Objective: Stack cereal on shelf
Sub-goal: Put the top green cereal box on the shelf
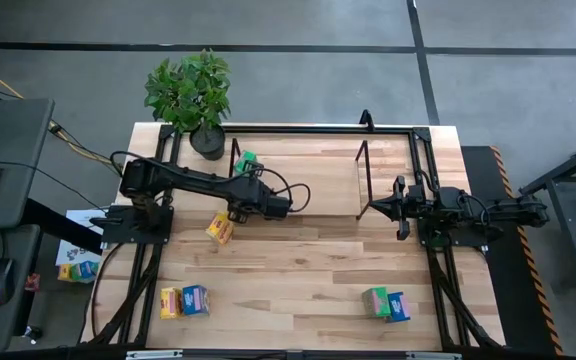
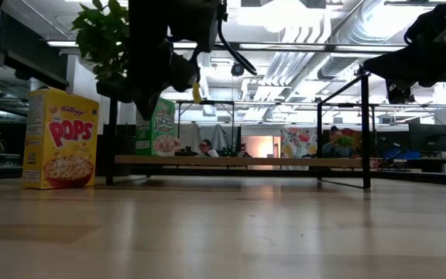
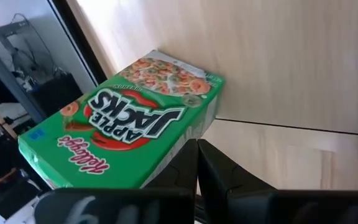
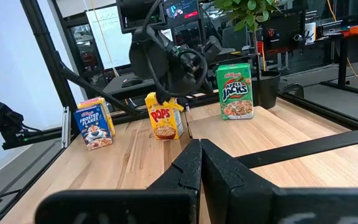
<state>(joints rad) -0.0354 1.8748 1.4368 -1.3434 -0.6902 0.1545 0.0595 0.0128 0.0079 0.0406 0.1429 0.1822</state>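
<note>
Six cereal boxes show in the high view: two green, two blue, two yellow. One green box (image 1: 247, 160) stands upright on the shelf (image 1: 388, 175) board at its left end, just beyond the left gripper (image 1: 290, 203); its front faces across the surface and its long axis is vertical. A yellow box (image 1: 219, 229) stands on the surface (image 1: 298, 270) just beside and below the left arm, turned at an angle to the surface's edges. A yellow and blue pair (image 1: 184, 301) sits side by side near the front left edge, and a green and blue pair (image 1: 387, 303) near the front right, both well apart from either gripper.

The surface is light wood planks inside a black frame, with a potted plant (image 1: 190, 95) at the back left corner. Beyond it, the low view shows an open workshop with ceiling ducts, lights and people seated far off.

The left gripper's fingers (image 3: 197, 180) are closed together, holding nothing; in the left wrist view the green box fills the space just past their tips. The right gripper (image 1: 400, 212) hangs at the shelf's right end, its fingers (image 4: 194, 168) also pressed shut and empty.
</note>
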